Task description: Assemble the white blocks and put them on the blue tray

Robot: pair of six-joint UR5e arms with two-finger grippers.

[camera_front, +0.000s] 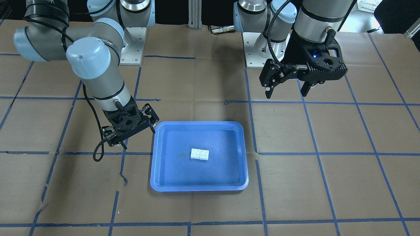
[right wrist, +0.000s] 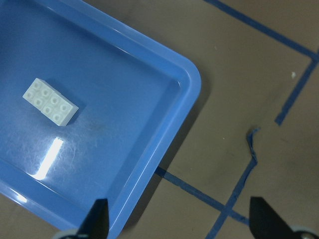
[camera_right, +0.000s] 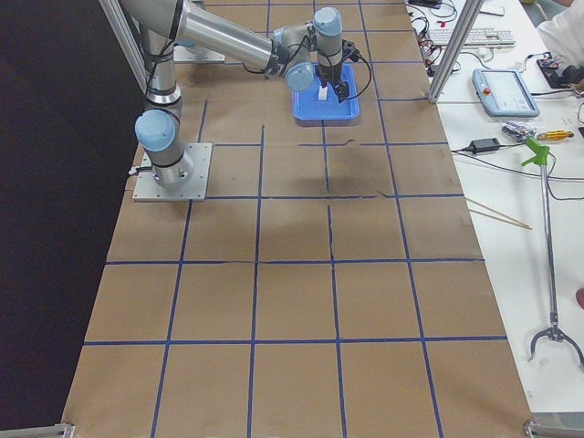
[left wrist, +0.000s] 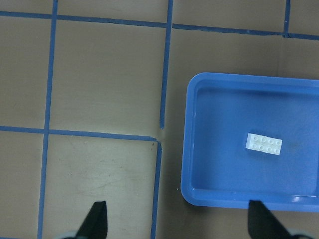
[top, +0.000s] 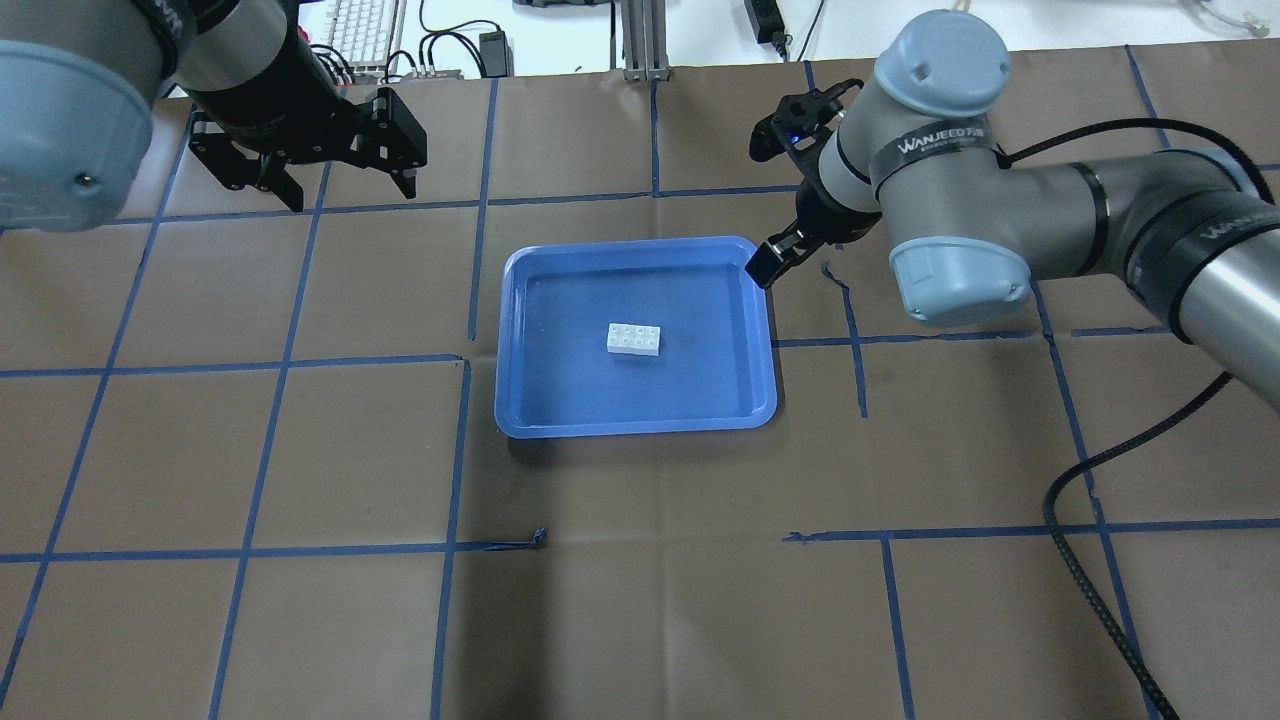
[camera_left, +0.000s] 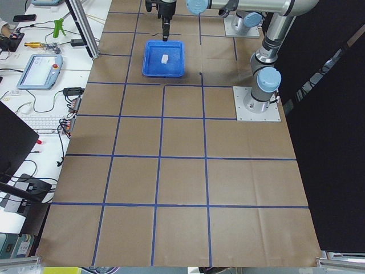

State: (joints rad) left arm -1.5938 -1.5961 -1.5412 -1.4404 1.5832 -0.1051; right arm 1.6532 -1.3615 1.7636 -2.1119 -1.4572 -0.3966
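Observation:
The two white blocks (camera_front: pixel 199 154) are joined side by side, studs up, and lie near the middle of the blue tray (camera_front: pixel 200 124). They also show in the overhead view (top: pixel 634 340), the left wrist view (left wrist: pixel 263 145) and the right wrist view (right wrist: pixel 50 101). My right gripper (top: pixel 765 205) is open and empty, above the table just outside the tray's (top: pixel 630 243) far right corner. My left gripper (top: pixel 352 195) is open and empty, held high over the table well to the left of the tray.
The table is covered in brown paper (top: pixel 640 600) with a grid of blue tape. Both arm bases (camera_front: pixel 131 49) stand at the robot's edge. A keyboard (top: pixel 365 25) and cables lie beyond the far edge.

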